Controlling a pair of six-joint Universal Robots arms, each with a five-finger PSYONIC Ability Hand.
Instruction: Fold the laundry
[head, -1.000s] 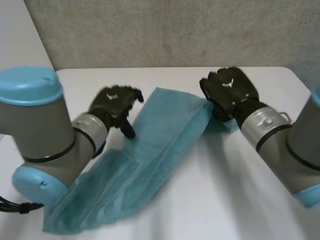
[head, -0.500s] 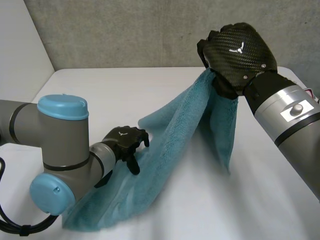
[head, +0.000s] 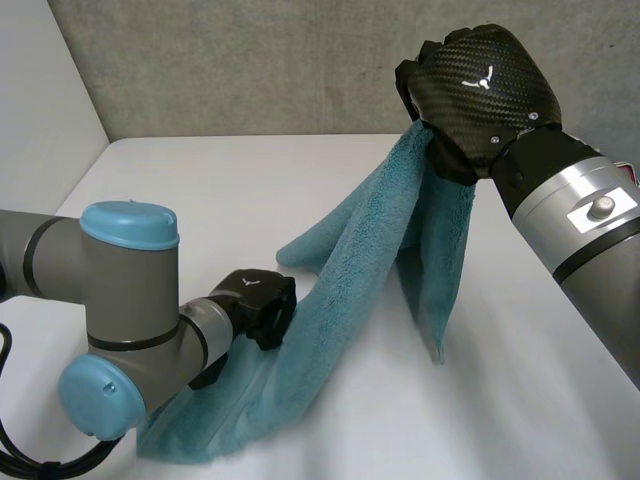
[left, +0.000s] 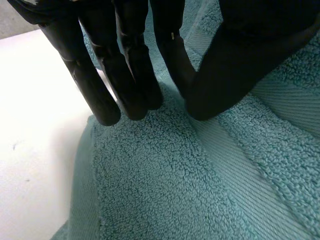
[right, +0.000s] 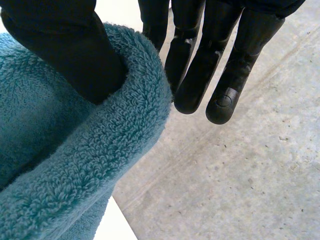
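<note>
Right hand (head: 480, 95) | upper right of head view, higher than a second ago, thumb pinching one end of the towel (head: 340, 290) against straight fingers | left hand (head: 262, 305) | slid to lower left, straight fingers pressing the low end onto the table (head: 200, 190) | I judge the towel is lifted but slack, ready to fold over.

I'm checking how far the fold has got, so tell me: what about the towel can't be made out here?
- Head view: the right robot hand covers the held end of the towel.
- Head view: the towel's lower end lies partly behind the left arm.
- Left wrist view: the left robot hand hides the towel beneath its palm.
</note>
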